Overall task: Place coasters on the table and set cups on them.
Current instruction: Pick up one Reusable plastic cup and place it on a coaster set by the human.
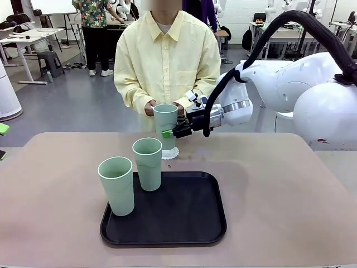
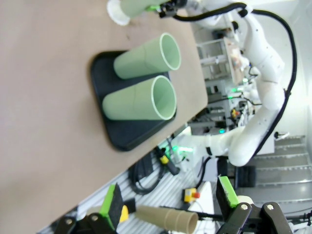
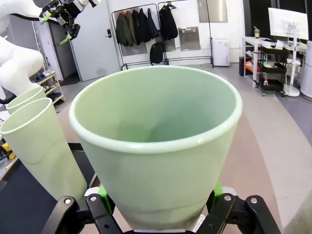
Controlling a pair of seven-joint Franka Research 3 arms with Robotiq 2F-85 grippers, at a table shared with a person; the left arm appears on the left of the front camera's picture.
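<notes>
Far side of table (image 1: 279, 184), centre: right gripper (image 1: 170, 132) is clamped on one cup (image 1: 165, 118), green pads on either side of its lower wall. Cup is upright, base over a coaster (image 1: 170, 153), a white paper doily whose lacy scalloped edge sticks out past the base on the near side. Can't tell if the base is seated or just above it. A person's hand (image 1: 149, 108) is close behind the cup; contact unclear.

Two more cups, front cup (image 1: 117, 186) and rear cup (image 1: 148, 164), stand upright just beside each other at the left end of the tray (image 1: 195, 218). All three match: pale mint-green, matte plastic look, tall, no handle, tapering to the base, rounded lip.

Tray is black, rounded-square, with a low raised rim and a slight sheen. Tabletop is beige-tan, matte, with rounded corners.

Left gripper (image 2: 168, 192): jaws spread wide, nothing between the pads, up in the air clear of the table.
</notes>
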